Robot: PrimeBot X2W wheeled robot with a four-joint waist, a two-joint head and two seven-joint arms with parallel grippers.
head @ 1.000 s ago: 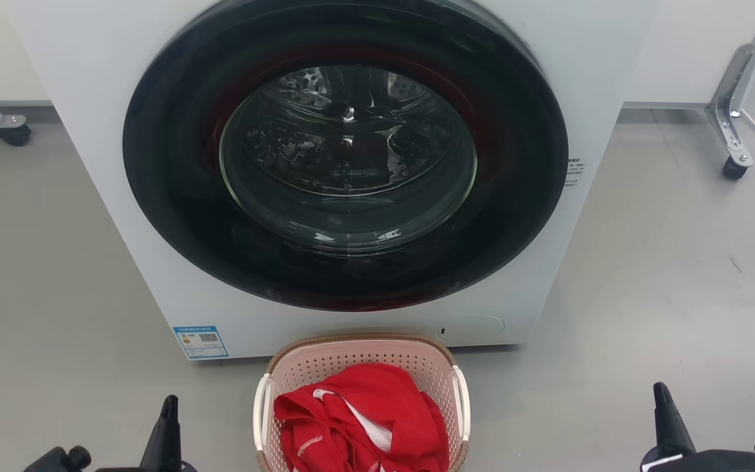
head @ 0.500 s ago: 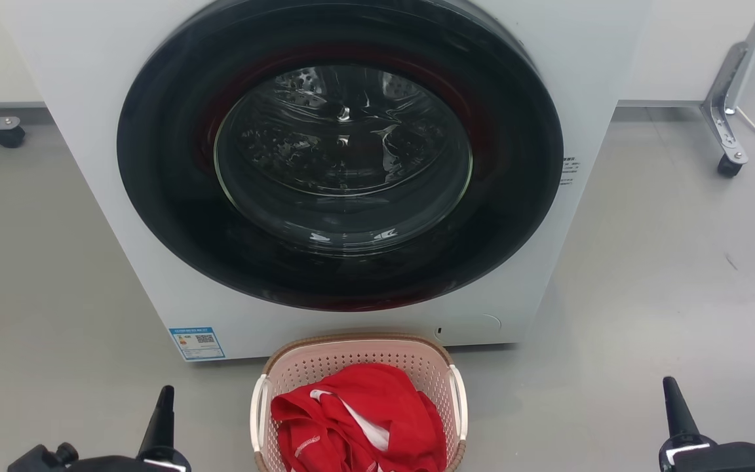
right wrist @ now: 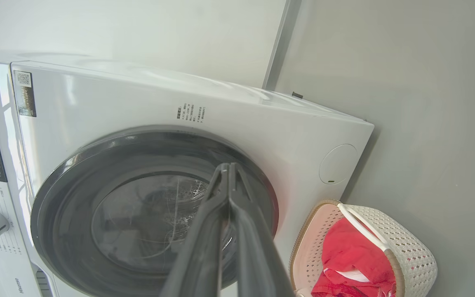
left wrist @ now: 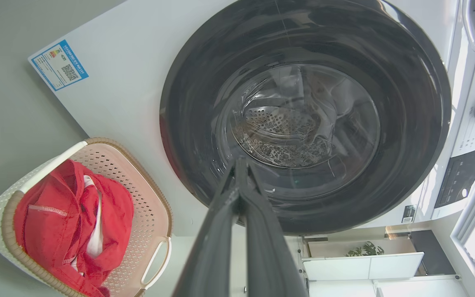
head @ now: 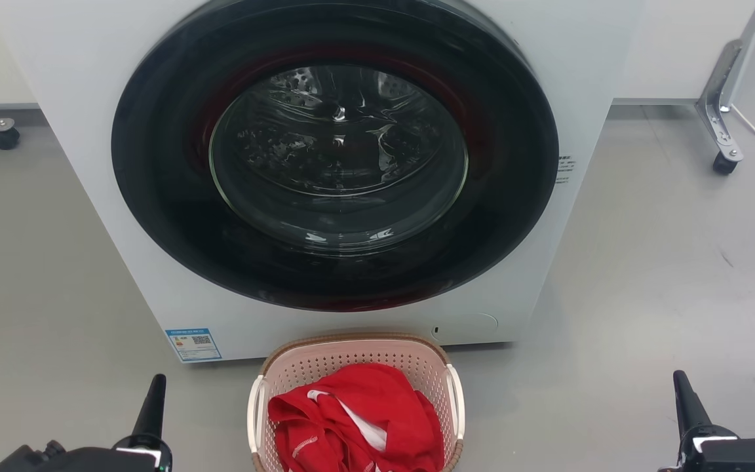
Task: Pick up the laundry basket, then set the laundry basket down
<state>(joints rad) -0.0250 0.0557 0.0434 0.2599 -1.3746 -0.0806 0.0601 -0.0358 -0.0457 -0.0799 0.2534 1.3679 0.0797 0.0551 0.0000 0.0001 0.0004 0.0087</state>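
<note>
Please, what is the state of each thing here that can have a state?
Washing machine door: shut.
Laundry basket: on the floor, holding red clothing, not gripped.
Left pincer: shut, empty.
Right pincer: shut, empty.

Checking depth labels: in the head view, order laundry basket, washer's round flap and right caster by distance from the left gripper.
1. laundry basket, just right of the left gripper.
2. round flap, farther right and back.
3. caster, far right, rearmost.
</note>
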